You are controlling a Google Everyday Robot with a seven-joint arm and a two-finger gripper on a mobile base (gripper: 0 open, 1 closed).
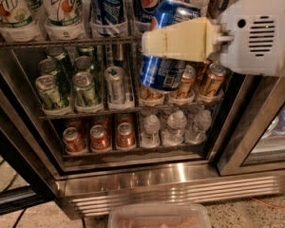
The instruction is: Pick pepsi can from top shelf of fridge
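1. The pepsi can (162, 72) is in the tool (154, 42), off the top shelf (61, 42) and hanging in front of the fridge's (156, 182) rack of gold cans (186, 82).
2. Its long axis is tilted, with the rim up and to the right and the base down and to the left.
3. The tool is clamped across the can's middle. One cream finger shows in front.
4. The arm reaches in level from the right, so the likely withdrawal is straight back.

Warm, dimmish light, mostly fr. above/front. Cream tool (154, 42), top centre-right, clamped on pepsi can (161, 74), is lit bright, and the white arm housing (261, 32) is nearly washed out. Glare streaks on fridge (180, 184) base panel; lower racks & left door frame in shadow.
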